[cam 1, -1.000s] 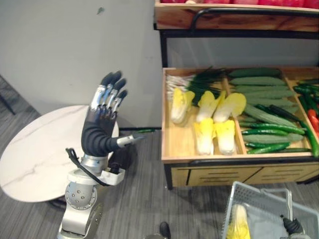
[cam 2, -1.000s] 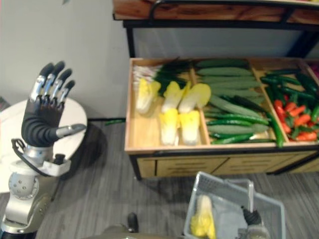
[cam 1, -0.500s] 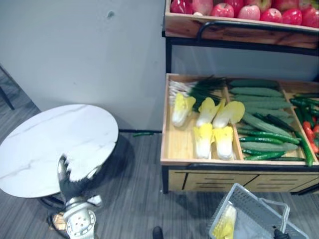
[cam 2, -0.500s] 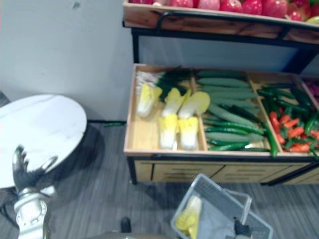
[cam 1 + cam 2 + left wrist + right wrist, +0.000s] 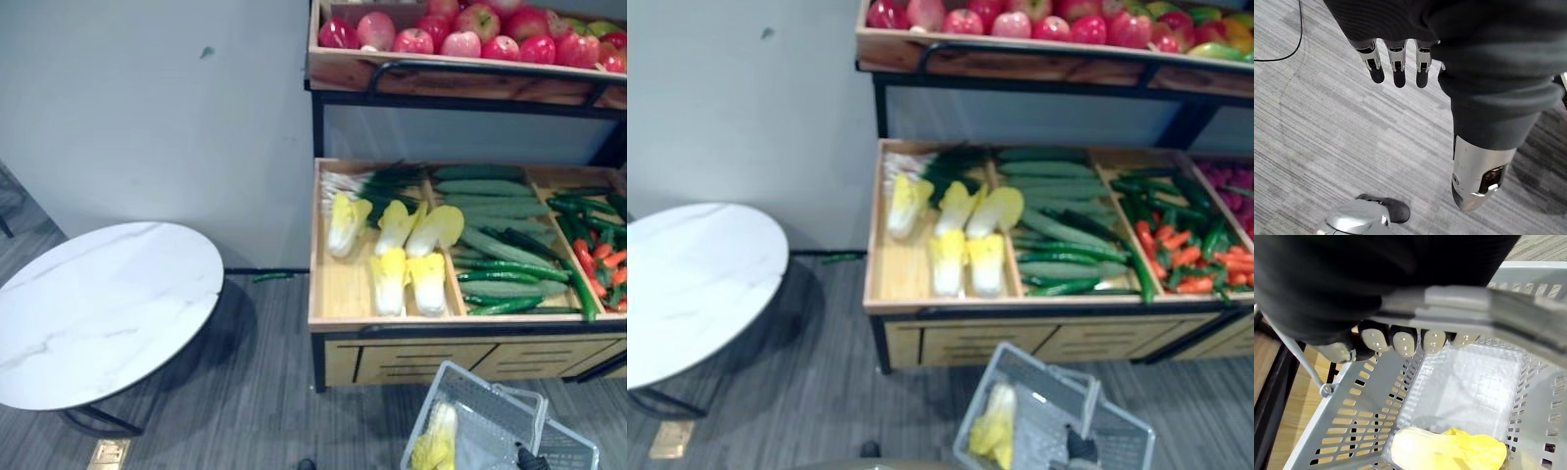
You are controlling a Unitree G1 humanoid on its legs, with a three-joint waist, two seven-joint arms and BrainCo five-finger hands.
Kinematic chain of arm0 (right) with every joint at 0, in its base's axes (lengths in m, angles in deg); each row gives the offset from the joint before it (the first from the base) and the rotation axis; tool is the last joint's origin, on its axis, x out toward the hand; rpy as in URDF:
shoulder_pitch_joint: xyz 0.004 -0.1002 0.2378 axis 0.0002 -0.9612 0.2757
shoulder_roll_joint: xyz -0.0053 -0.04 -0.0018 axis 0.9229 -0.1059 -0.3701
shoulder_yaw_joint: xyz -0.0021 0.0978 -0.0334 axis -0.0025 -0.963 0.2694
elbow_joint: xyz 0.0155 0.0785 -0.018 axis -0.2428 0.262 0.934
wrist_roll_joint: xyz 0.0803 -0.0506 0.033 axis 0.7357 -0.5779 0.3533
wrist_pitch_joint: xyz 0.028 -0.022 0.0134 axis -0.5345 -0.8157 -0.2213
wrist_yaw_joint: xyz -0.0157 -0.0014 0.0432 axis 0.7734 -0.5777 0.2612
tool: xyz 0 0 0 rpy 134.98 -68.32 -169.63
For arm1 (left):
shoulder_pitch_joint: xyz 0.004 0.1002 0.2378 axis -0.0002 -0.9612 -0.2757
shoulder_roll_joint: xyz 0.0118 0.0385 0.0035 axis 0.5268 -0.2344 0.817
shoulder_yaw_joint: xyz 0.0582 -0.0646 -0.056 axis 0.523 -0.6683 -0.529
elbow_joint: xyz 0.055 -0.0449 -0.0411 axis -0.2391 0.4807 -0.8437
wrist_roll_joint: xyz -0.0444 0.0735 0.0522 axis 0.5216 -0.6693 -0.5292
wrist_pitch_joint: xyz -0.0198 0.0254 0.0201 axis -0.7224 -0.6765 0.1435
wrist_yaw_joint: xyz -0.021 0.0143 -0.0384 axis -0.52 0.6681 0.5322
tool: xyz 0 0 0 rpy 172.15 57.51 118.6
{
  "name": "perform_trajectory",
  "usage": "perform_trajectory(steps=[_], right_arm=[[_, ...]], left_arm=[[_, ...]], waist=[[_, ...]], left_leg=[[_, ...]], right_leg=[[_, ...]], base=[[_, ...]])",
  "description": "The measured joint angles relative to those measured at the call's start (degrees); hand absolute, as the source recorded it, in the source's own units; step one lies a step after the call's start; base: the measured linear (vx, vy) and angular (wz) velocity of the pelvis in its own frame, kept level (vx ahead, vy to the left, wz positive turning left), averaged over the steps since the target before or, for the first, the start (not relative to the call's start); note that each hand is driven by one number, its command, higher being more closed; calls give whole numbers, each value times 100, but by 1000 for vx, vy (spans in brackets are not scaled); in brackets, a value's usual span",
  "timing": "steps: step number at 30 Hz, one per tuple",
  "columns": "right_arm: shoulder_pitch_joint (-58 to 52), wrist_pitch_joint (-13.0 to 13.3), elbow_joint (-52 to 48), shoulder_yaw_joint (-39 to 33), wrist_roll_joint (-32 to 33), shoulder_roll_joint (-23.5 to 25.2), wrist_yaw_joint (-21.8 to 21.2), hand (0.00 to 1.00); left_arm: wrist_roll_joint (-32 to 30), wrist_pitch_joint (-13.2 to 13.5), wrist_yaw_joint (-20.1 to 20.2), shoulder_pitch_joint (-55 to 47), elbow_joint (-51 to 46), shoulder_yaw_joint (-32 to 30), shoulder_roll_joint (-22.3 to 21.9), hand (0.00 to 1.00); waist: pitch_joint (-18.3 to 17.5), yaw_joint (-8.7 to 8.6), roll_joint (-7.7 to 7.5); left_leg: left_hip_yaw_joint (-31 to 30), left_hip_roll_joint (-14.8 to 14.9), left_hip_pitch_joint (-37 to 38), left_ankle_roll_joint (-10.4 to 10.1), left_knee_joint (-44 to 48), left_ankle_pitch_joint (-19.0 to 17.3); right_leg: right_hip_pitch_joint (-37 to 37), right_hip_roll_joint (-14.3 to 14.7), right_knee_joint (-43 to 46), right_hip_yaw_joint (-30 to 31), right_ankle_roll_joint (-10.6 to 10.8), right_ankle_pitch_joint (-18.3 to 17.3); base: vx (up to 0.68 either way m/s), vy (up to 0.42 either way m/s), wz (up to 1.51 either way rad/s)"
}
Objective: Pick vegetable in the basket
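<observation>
**Greys Near, Bright Produce Far**

The basket (image 5: 1474,391) is coloured pale grey, with slotted walls; the cabbage (image 5: 1449,453) is yellow and white. The table (image 5: 98,304) is white, grey-veined. The floor (image 5: 255,392) is striped grey. Red apples (image 5: 462,42) and green cucumbers (image 5: 485,188) are seen.

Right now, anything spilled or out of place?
Yes: one slim green vegetable lies on the grey floor by the wall, between the round white table and the wooden produce stand, outside its trays.

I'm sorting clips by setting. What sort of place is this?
Probably a grocery produce corner, perhaps a mock-up. A wooden display stand has compartments of cabbages and cucumbers, with apples on the shelf above. A grey shopping basket already holds one cabbage.
</observation>
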Motion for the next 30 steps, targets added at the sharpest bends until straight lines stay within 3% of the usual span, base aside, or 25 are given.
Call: perform_trajectory(steps=[5,8,11,13,14,16,17,18,20,21,23,27,30], right_arm=[[45,26,94,248,57,-13,1,100],[73,27,148,261,219,2,0,100],[171,54,124,121,412,17,-1,100],[223,58,-1,53,454,78,-2,100],[251,73,-147,61,506,173,19,100],[264,113,-388,171,644,247,32,100],[279,135,-494,311,664,259,35,100],[318,160,-492,467,672,244,52,100],[366,166,-480,541,676,212,108,100],[373,166,-480,619,670,207,122,100],[360,175,-476,696,673,282,151,100],[209,187,-432,467,678,326,191,100],[246,135,-185,241,859,177,229,100]], left_arm=[[17,169,151,172,105,913,163,0],[34,212,183,235,221,1229,279,0],[43,216,183,410,226,1423,334,0],[38,216,151,524,262,1615,387,0],[-2,216,98,636,280,1722,406,0],[-70,234,41,736,263,1790,366,0],[-86,246,40,787,213,1806,368,0],[-164,310,40,790,124,1841,425,0],[-203,318,40,777,16,1840,464,0],[-214,306,44,800,20,1851,477,0],[-257,304,55,833,30,2039,501,0],[-300,307,82,844,39,2065,529,0],[-299,304,83,823,54,2065,386,0]], waist=[[-11,-33,16],[40,-35,-50],[256,-68,-68],[371,-73,-69],[502,-77,-45],[595,-73,66],[692,-77,195],[767,-130,82],[843,-137,-27],[858,-105,-20],[920,-124,44],[956,-284,-77],[951,-338,173]], left_leg=[[44,-44,53,-41,0,-55],[261,-49,308,-30,49,-222],[592,141,106,-63,1144,-878],[952,350,-38,-56,1712,-1231],[1283,526,-47,-95,1934,-1442],[1855,887,-48,-79,2080,-1616],[2360,1096,14,134,2006,-1523],[2754,1126,119,165,1903,-1515],[3298,1188,292,177,1893,-1510],[3602,1264,402,177,1909,-1510],[4092,1465,635,166,2026,-1510],[4248,1074,972,-180,1617,-1285],[4249,999,973,-298,1198,-1090]], right_leg=[[32,15,-75,112,-1,1],[132,3,-19,344,-33,-58],[-51,-58,408,794,-127,-131],[-249,25,463,1246,3,-36],[-403,148,452,1540,3,156],[-669,433,197,1490,-130,876],[-689,540,-58,935,-342,1215],[-888,346,680,-289,-610,749],[-887,-3,1568,-1557,-793,224],[-805,-131,1933,-1986,-784,34],[-680,-187,2223,-2097,-685,-44],[-406,28,1332,-1616,-516,-521],[-366,431,541,-1413,-421,-398]], base=[[87,3,-7],[116,5,-35],[106,12,-66],[45,35,-124],[-14,105,-164],[-69,123,-182],[-92,103,-180],[-85,84,-166],[-55,56,-147],[-43,-16,-190],[-17,-71,-147],[-69,-199,-77],[-111,-128,-66]])
